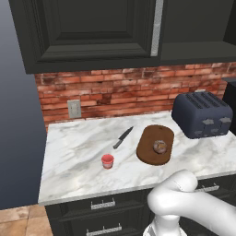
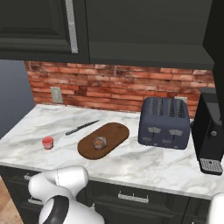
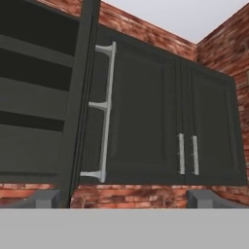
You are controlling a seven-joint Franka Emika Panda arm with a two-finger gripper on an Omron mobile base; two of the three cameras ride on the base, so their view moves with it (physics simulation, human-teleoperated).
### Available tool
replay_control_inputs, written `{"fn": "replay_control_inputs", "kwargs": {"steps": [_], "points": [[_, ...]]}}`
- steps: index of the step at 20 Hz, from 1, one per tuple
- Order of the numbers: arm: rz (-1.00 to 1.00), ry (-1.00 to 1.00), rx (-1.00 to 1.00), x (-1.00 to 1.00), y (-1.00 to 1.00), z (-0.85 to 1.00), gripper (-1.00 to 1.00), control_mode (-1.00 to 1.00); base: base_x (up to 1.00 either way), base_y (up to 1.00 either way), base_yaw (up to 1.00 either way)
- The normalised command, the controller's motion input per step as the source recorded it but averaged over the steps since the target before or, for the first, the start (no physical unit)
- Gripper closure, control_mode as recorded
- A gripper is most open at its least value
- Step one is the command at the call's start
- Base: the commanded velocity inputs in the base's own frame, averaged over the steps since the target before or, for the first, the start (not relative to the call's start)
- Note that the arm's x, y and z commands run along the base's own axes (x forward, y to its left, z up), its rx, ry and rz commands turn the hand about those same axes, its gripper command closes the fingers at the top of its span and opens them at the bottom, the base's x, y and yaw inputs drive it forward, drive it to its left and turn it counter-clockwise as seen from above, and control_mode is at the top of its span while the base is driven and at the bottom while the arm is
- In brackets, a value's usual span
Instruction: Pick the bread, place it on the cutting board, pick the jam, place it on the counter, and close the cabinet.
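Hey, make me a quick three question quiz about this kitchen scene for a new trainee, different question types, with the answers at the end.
1. True or false: the bread lies on the cutting board.
2. Multiple choice: where is the jam? A) inside the toaster B) on the counter, apart from the board C) on the board beside the bread
3. Fill in: in the hand view, one door of the cabinet stands ____, edge toward the camera, with bare shelves behind it.

Key: 1 true; 2 B; 3 open. The knife lies on the counter between jam and board. The gripper shows two fingertips spread apart, holding nothing.
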Motion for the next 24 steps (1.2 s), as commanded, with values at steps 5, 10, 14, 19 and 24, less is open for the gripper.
{"fn": "replay_control_inputs", "kwargs": {"steps": [5, 10, 14, 19, 24], "points": [[0.00, 0.00, 0.00, 0.12, -0.13, 0.03, -1.00, -1.00, 0.00, 0.00, 0.00], [0.00, 0.00, 0.00, 0.10, -0.14, 0.05, -1.00, -1.00, 0.00, 0.00, 0.00], [0.00, 0.00, 0.00, 0.09, -0.13, 0.04, -1.00, -1.00, 0.00, 0.00, 0.00], [0.00, 0.00, 0.00, 0.08, -0.02, 0.01, -1.00, -1.00, 0.00, 0.00, 0.00], [0.04, 0.02, 0.04, 0.09, -0.04, 0.00, -1.00, -1.00, 0.00, 0.00, 0.00]]}}
